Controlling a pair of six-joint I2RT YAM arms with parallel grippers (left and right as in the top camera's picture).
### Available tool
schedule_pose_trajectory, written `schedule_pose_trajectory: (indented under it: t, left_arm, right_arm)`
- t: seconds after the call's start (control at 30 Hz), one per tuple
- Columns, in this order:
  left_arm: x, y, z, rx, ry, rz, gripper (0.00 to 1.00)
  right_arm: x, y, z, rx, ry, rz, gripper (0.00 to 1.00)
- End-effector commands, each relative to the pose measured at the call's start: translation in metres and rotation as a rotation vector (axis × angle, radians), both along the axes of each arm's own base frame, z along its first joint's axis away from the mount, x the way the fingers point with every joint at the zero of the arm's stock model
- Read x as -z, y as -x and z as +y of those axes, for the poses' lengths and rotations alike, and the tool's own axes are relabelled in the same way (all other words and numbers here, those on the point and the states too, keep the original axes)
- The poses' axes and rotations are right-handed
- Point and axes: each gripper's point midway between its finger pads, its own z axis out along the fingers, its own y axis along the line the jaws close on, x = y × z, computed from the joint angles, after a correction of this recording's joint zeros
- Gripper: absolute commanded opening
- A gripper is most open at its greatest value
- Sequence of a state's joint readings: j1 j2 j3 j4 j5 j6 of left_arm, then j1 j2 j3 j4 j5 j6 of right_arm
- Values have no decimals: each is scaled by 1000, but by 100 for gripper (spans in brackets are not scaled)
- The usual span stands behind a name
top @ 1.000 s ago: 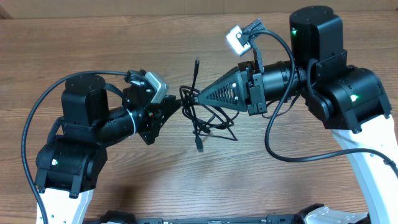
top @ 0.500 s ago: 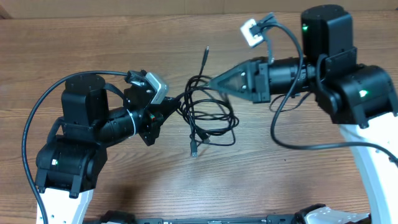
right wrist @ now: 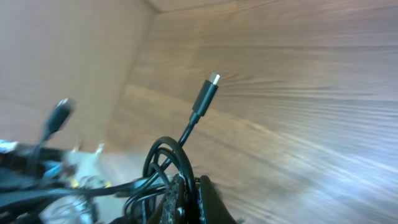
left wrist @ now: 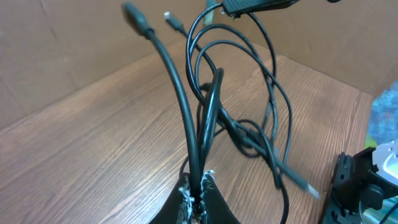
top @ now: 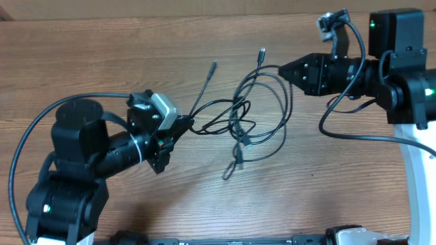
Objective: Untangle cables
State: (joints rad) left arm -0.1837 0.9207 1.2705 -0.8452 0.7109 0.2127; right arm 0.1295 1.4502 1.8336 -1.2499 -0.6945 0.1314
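My left fingers [left wrist: 216, 209] and right fingers [right wrist: 210, 203] both clamp the cables [top: 253, 117]. I've drawn my right fingers away toward 2 o'clock, and the knot has loosened into wider loops.

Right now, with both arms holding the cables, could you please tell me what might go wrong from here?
1. The left jaws pinch several strands of the cables together, and the right jaws grip just one loop. Pulling the arms apart may tighten the crossing in the middle rather than free it.
2. The loose plug sits just below the loops and could snag in one as the strands move.
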Motion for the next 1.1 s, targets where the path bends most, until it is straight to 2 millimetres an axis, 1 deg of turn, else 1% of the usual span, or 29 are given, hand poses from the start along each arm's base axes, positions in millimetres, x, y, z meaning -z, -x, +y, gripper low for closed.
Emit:
schedule_pose_trajectory:
  t: [0.0, 0.17, 0.37, 0.47, 0.57, 0.6, 0.63, 0.67, 0.7, 0.73, 0.83, 0.9, 0.97, 1.07]
  left_arm:
    - [-12, 8, 4, -19, 6, -36, 4]
    - [-15, 10, 9, -51, 1, -54, 4]
    - [-21, 16, 13, -76, 2, -82, 4]
    - [-24, 15, 19, -116, -3, -95, 4]
    - [-30, 19, 20, -123, 7, -106, 4]
    - [-32, 20, 20, -124, 11, -109, 4]
    - [-34, 21, 20, -125, 15, -112, 4]
    - [-37, 22, 20, -126, 19, -116, 4]
    - [-39, 22, 20, -128, 22, -120, 4]
    - [-42, 23, 20, -130, 29, -123, 4]
    - [-54, 27, 21, -136, 50, -137, 4]
    - [-63, 30, 22, -138, 57, -154, 4]
    - [-71, 33, 22, -138, 62, -171, 4]
    - [-77, 36, 23, -139, 70, -181, 4]
  right_arm:
    - [-12, -4, -17, 57, 74, -91, 4]
    - [-4, -14, -34, 141, 156, -94, 4]
    - [7, -26, -66, 287, 308, -102, 4]
    - [9, -30, -78, 337, 360, -107, 4]
    - [11, -34, -92, 398, 423, -112, 4]
    - [12, -34, -95, 410, 435, -112, 7]
    - [12, -34, -97, 417, 443, -111, 30]
    - [12, -35, -98, 421, 446, -111, 60]
    - [12, -35, -98, 423, 448, -112, 82]
    - [12, -35, -99, 429, 453, -114, 100]
    - [11, -38, -105, 460, 469, -119, 100]
    - [11, -38, -103, 454, 460, -117, 100]
    - [11, -36, -97, 427, 434, -114, 100]
    - [9, -33, -82, 366, 374, -109, 100]
